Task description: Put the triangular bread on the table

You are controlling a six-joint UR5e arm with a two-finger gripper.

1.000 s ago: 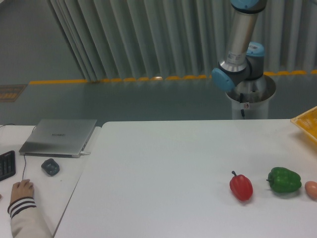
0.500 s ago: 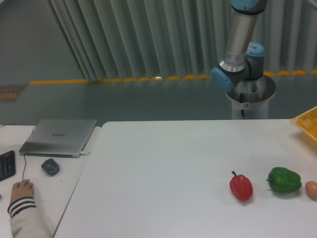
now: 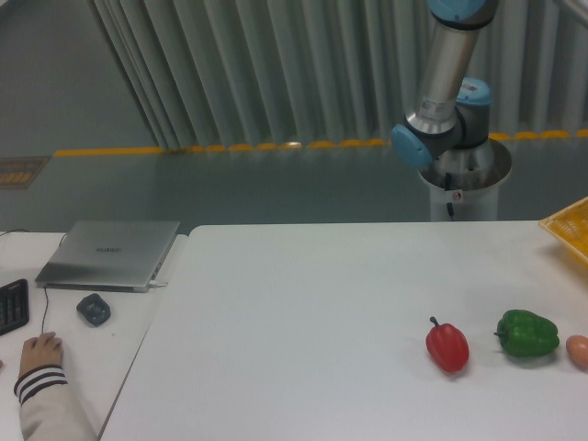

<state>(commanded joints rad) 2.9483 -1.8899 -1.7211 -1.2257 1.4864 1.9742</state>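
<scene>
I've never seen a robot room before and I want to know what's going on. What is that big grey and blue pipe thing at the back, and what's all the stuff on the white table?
The grey and blue pipe is a robot arm. It stands on a round base behind the table. Its jaws, the part that grabs things, are out of the picture, so I can't tell if they hold anything. One camera took this picture, looking at the table from the front.

On the big white table lie a red pepper, a green pepper and, at the very edge, a small peach-coloured thing. A yellow tray peeks in on the right.

On the smaller desk to the left are a closed laptop, a dark mouse, part of a keyboard and a person's hand.

No triangle-shaped bread is showing right now.
</scene>
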